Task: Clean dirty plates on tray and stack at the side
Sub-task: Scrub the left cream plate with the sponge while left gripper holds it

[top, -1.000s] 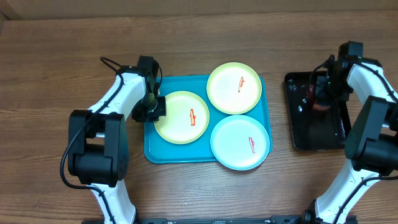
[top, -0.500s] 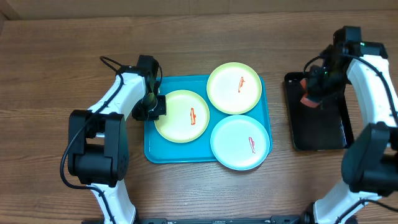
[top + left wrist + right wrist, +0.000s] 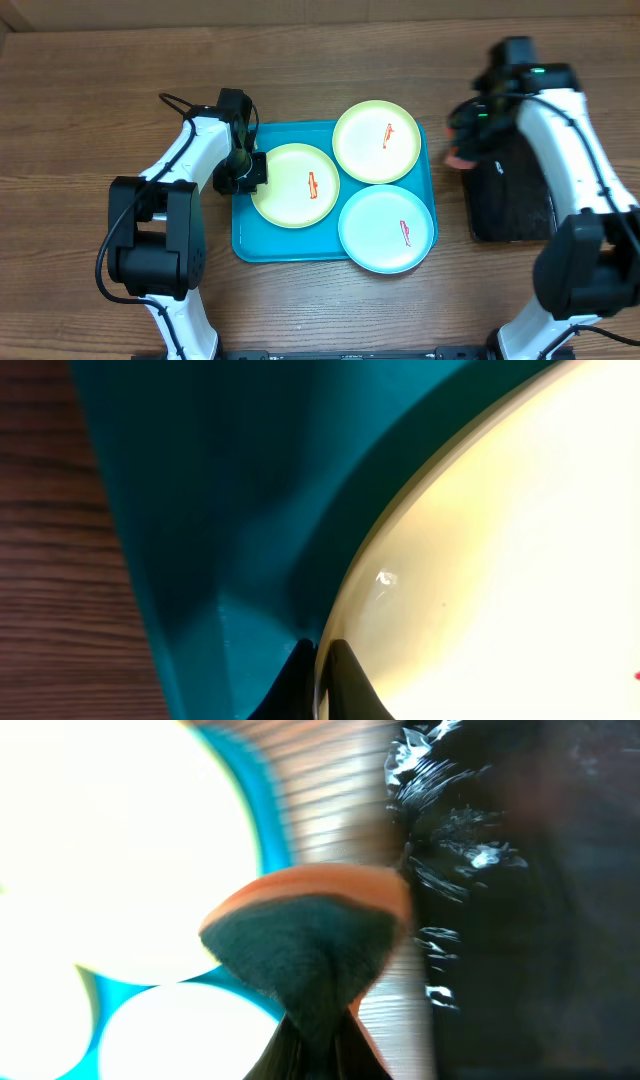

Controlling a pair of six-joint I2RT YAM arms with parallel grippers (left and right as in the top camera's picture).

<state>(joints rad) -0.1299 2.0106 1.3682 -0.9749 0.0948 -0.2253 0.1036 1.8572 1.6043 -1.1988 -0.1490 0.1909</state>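
The left hand [image 3: 318, 665] pinches the left rim of a yellow-green plate [image 3: 290, 195] on the teal tray [image 3: 252, 246]. The right hand [image 3: 318, 1048] grasps an orange-and-green sponge [image 3: 310, 935], held at the left edge of the black tray [image 3: 512, 215].

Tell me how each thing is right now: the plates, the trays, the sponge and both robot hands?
left yellow-green plate: red smear, rim pinched by left gripper.
back yellow-green plate: flat in teal tray, red smear.
light blue plate: flat in teal tray, red smear.
teal tray: holds all three plates.
black tray: glossy, wet-looking.
sponge: pinched in right gripper, between the two trays.
left gripper: shut.
right gripper: shut.
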